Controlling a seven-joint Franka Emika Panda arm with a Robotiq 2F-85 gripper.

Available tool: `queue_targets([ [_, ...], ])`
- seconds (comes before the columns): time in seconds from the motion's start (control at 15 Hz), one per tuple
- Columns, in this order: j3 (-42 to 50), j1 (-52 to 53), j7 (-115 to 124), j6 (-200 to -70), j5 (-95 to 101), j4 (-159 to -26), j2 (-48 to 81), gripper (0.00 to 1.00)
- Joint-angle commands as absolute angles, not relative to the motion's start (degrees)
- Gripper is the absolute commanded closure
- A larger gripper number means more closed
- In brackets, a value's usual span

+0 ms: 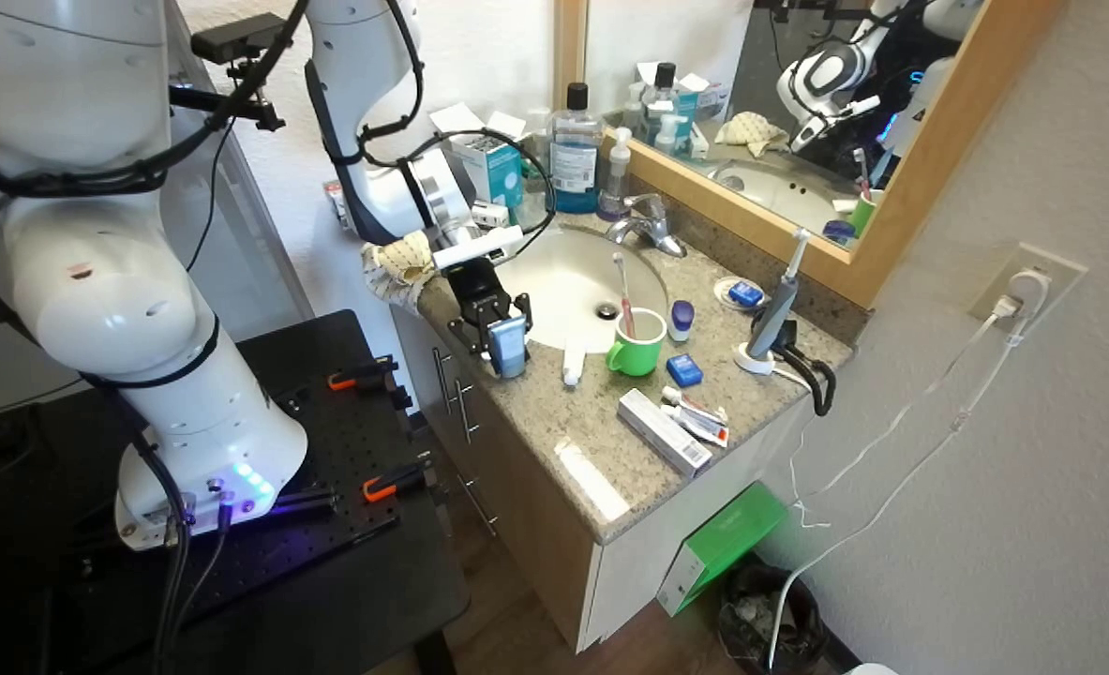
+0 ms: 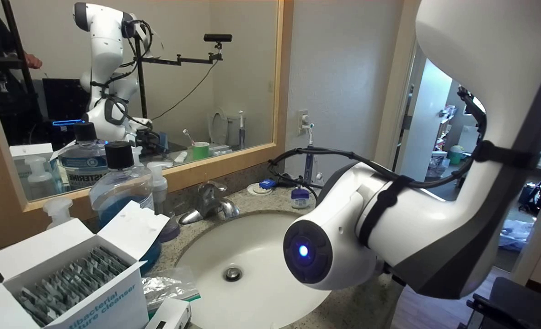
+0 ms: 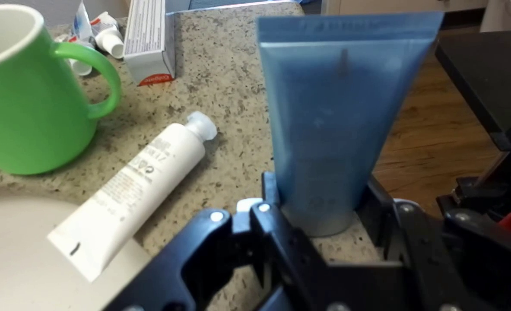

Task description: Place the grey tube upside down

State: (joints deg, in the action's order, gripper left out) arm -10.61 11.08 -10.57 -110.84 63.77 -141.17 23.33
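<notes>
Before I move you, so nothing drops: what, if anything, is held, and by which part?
The gripper holds the blue-grey tube by its sides, near the lower end.

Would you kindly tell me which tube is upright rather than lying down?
The blue-grey tube in the pincer, crimped end up; the white tube and red-marked tubes lie down.

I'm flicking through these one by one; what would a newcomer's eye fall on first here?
Probably the blue-grey tube, large in the wrist view, held in the gripper with its flat seam up. Next, perhaps, the bright green mug beside the sink, with a toothbrush standing in it. The white arm fills the right side of an exterior view.
</notes>
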Motion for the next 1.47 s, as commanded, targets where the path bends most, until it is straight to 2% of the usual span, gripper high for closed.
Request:
queue_targets([
  [0.0,-10.98,11.39,-8.35,-109.01,64.69,-140.43,24.00,0.77],
  [0.93,-10.87,10.90,-8.98,-109.64,65.02,-140.43,24.05,0.75],
  [1.13,-10.87,10.86,-9.18,-109.60,64.97,-140.37,24.03,0.77],
  [1.2,-10.86,10.82,-9.34,-109.54,64.87,-140.33,24.03,0.73],
  [1.27,-10.86,10.80,-9.44,-109.46,64.77,-140.29,24.06,0.75],
  [1.4,-10.85,10.76,-9.60,-109.47,64.77,-140.28,24.05,0.68],
])
